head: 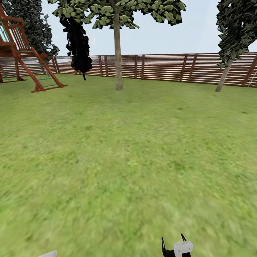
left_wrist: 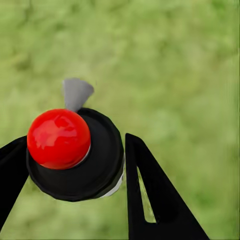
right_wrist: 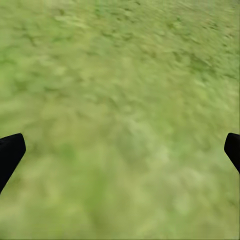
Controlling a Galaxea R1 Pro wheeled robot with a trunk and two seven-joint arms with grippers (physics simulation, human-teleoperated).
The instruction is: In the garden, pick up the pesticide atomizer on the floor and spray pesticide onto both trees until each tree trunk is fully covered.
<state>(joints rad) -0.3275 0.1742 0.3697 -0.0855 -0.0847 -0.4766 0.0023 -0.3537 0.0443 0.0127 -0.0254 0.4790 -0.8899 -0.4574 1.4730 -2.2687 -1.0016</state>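
The pesticide atomizer [left_wrist: 75, 155], a small black bottle with a round red tip, sits between the two black fingers of my left gripper [left_wrist: 75, 170], which is shut on it above the grass. A tall tree with a straight mottled grey-brown trunk [head: 118, 53] and a green crown stands far ahead on the lawn, near the fence. At the far right stands a second tree [head: 225, 75] with a slanting grey trunk and a darker crown. My right gripper [head: 173, 243] is low in the head view, open, with only grass between its fingers [right_wrist: 10, 152].
A reddish-brown slat fence [head: 160, 67] closes the far side of the lawn [head: 128, 160]. A wooden playhouse with a ladder [head: 25, 50] stands at the back left. A near-black narrow tree [head: 80, 46] stands beside the fence. Open grass stretches between me and the trees.
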